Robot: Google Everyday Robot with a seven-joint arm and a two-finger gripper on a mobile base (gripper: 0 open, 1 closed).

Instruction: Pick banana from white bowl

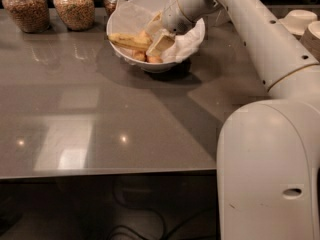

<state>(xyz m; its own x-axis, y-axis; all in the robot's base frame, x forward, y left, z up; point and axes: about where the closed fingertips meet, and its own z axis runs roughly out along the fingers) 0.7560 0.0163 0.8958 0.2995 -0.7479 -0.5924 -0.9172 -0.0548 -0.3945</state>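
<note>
You get one view, looking down from just above the rounded white robot shoulder point(270, 174), across the glossy grey tabletop point(100, 124), to the gripper point(156, 33) inside the far round white bowl point(114, 19).

No lettering, label, brand mark or numeral can be read anywhere, whether on the jars point(75, 6), the white bowl point(116, 19), the grey tabletop point(100, 114) or the robot's arm point(260, 34). The gripper point(156, 35) sits inside the white bowl, at the right end of the banana point(126, 40).

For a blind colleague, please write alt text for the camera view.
The robot's gripper is down inside the white bowl, at one end of the banana. The bowl stands on a grey table, with glass jars further back.
</note>
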